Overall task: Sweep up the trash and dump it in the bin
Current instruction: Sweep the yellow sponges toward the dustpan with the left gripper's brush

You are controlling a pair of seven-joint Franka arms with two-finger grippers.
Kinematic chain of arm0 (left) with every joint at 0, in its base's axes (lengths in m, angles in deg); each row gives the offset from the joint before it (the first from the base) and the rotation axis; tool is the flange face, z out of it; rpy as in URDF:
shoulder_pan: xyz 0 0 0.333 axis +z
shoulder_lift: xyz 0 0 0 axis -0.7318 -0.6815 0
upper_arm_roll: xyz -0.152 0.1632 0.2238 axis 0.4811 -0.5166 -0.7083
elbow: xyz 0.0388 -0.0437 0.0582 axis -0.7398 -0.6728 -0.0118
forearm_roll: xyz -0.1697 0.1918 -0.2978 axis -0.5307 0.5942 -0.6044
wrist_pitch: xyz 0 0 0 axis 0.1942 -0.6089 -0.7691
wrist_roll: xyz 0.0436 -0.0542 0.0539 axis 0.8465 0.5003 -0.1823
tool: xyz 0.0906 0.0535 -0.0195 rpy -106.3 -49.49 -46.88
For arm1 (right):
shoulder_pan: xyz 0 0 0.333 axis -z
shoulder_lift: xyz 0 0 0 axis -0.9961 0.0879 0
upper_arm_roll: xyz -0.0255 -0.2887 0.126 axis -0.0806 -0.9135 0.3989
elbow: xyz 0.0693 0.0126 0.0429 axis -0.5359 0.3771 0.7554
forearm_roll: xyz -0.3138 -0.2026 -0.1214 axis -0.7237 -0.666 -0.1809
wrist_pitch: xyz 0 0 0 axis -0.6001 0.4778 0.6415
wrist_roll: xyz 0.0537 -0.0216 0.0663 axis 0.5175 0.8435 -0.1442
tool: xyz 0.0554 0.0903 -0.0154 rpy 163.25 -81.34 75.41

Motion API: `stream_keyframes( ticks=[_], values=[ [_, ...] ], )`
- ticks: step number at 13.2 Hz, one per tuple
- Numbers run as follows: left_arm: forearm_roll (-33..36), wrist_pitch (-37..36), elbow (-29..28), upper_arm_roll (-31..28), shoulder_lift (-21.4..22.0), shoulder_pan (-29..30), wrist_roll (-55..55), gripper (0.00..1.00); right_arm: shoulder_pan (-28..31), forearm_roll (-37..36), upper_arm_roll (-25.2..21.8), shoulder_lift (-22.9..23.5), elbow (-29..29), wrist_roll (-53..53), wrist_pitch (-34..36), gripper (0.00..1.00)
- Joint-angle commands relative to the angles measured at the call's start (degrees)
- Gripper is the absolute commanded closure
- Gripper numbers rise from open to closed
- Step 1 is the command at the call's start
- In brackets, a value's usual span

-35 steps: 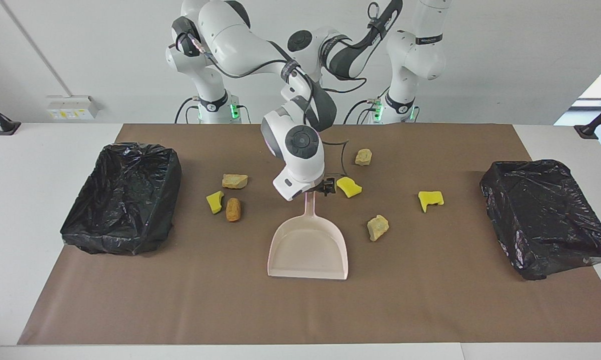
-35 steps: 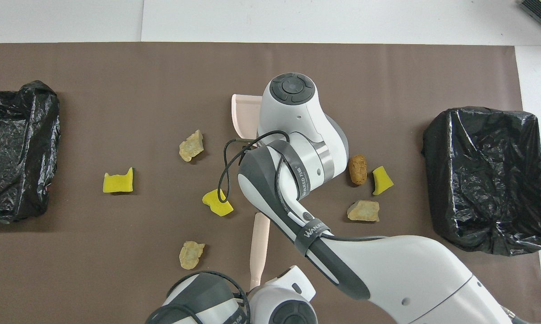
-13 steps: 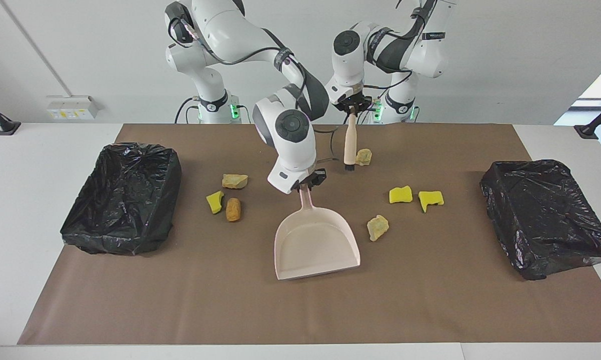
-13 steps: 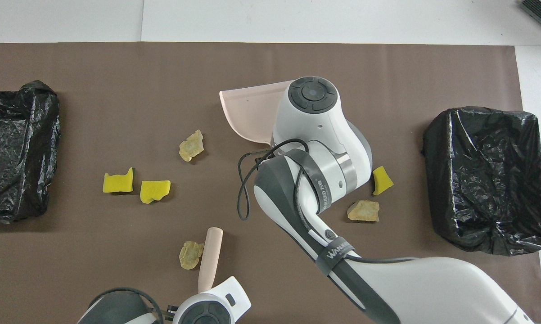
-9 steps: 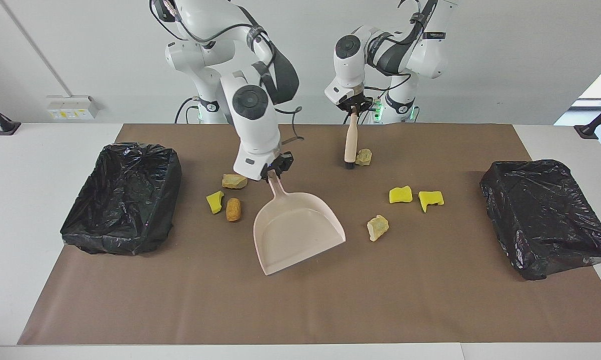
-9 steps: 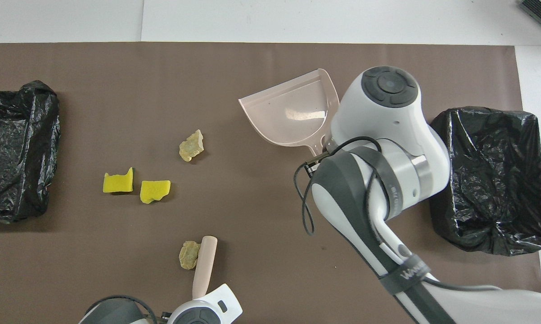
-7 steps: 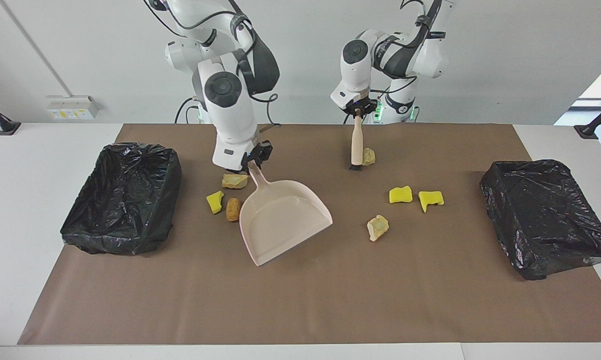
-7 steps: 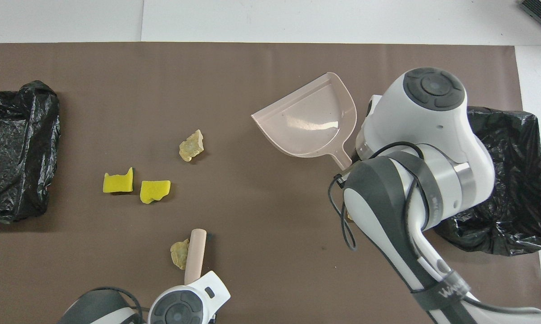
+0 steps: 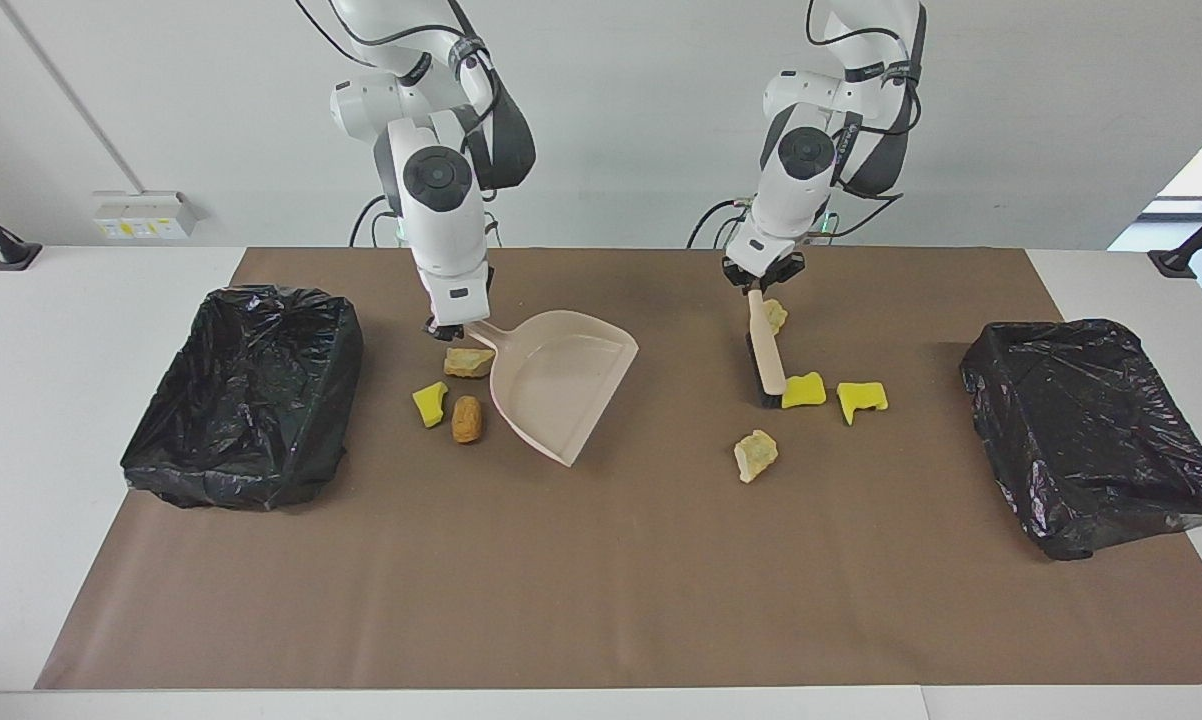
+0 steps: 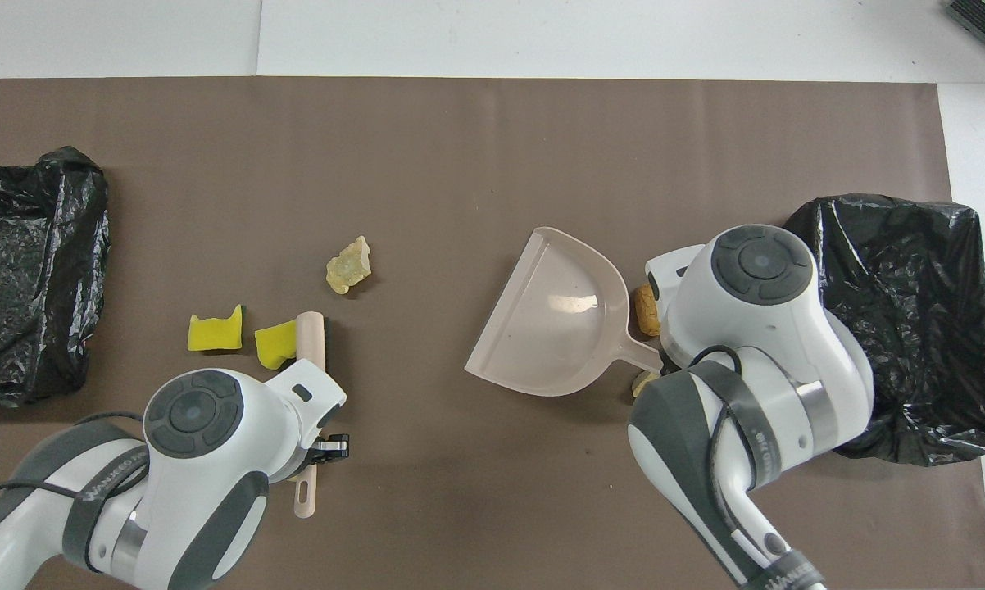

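Beige chunk (image 9: 773, 316), seemingly under left arm overhead.

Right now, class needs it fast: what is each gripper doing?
Left gripper: closed on the brush handle.
Right gripper: closed on the dustpan handle.

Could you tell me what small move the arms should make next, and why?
Probably the right gripper should bring the dustpan toward the brush, mouth facing it. The left gripper holds the brush with its head on the mat against a yellow sponge piece, but the pan sits well away, beside the scraps at the right arm's end, so nothing would catch a sweep.
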Motion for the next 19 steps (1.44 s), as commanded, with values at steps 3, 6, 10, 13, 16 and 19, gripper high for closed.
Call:
stream_keyframes(
  ticks=[3,6,10,13,16,19],
  values=[
    [1.12,-8.34,9.77,0.28,-1.74,5.45,0.29,0.99,-4.76,-3.3,0.32,1.32,2.4,0.89,-4.19,1.0],
    [4.54,-7.2,9.77,0.28,-2.18,11.77,0.11,0.99,-8.9,-9.45,0.41,2.29,2.4,7.83,-3.58,1.0],
    [10.0,-3.78,9.68,0.37,-3.93,20.39,0.02,1.0,-9.87,-9.64,0.41,3.51,2.4,8.81,-4.1,1.0],
    [12.64,-1.92,8.99,0.37,-6.4,22.86,-1.37,1.0,-10.76,-9.81,0.41,4.13,2.31,11.8,-4.19,1.0],
    [12.65,0.7,8.54,0.63,-9.2,21.11,-8.05,1.0,-10.76,-9.64,0.41,4.14,2.4,14.44,-4.19,1.0],
    [12.73,1.42,8.63,0.63,-12.54,16.73,-9.29,1.0,-10.67,-9.46,0.41,4.14,2.66,14.53,-4.46,1.0]
  ],
)
